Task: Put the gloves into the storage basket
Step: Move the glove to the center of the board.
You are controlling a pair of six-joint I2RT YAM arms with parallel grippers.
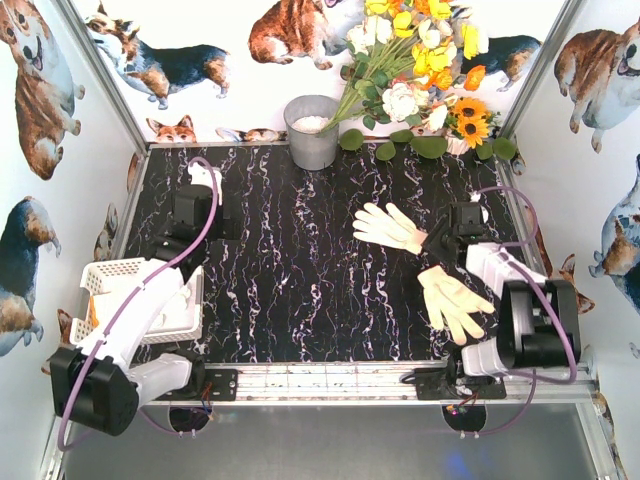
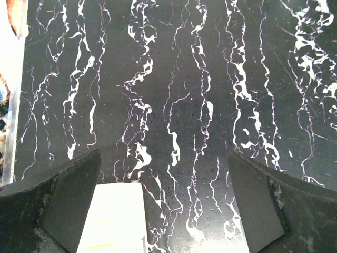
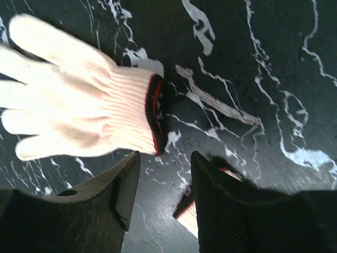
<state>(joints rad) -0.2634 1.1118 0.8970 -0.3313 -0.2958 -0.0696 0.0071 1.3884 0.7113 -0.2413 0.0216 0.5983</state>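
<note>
Top view: 2 gloves are lying on the table (image 1: 290, 280), right of centre, both outside the basket (image 1: 115, 275). The upper glove (image 1: 388, 225) is lying flat, fingers pointing to frame left, cuff toward the right. The lower glove (image 1: 455, 300) is lying just below-right of it, cuff at the top, fingers spreading toward lower right. The 2 cuffs are sitting near each other but apart.

The R gripper (image 1: 436, 256) is hanging over the gap btwn those cuffs. In the right wrist view the R gripper (image 3: 163, 195) jaws are standing partly apart w/ bare table showing btwn them and nothing clamped. The upper glove (image 3: 79, 105) is filling the upper left of that frame, its dark, red-trimmed cuff sitting just above the left-of-frame finger. A bit of the lower glove (image 3: 185, 210), its cuff edge, is peeking out beside the other finger; can't tell if it's touching.

The basket is sitting at lower left of the top view, mostly hidden under the L arm (image 1: 140, 320). The L gripper (image 1: 180, 240) is hovering just above-right of it. In the left wrist view the L gripper (image 2: 163, 205) jaws are standing wide apart, holding nothing, w/ table (image 2: 174, 79) below. A white block (image 2: 113, 216) is showing at the bottom edge; can't tell what it is.

The bucket (image 1: 312, 130) and flowers (image 1: 420, 60) are standing at top centre, well apart from the gloves.
</note>
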